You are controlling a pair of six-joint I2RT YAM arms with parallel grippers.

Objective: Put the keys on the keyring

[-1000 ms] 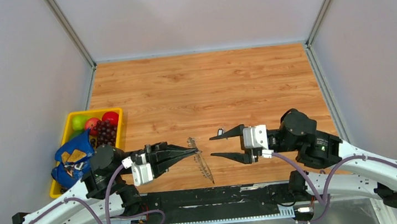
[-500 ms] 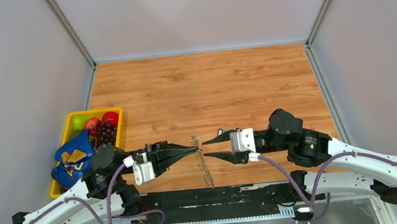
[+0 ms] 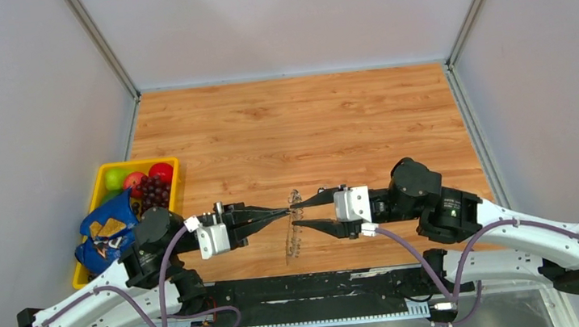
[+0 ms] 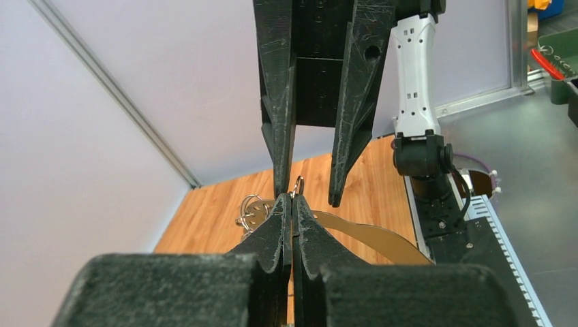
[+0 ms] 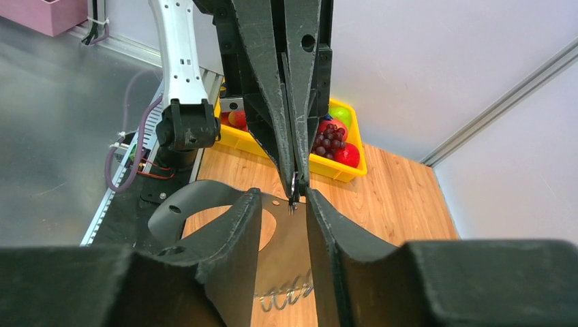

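Threading not yet done: left fingers (image 3: 261, 215) clamp the large thin grey metal keyring (image 5: 194, 194) above the wooden desk (image 3: 307, 129), right fingers (image 3: 322, 227) apart astride them, loose key unseen.

Grippers meet tip to tip over the table (image 3: 307, 129).
Left gripper (image 3: 285, 210), fingers pinched together, holds the keyring (image 3: 292, 244) edge-on; right gripper (image 3: 300, 213), fingers spread, points at it from just beside.
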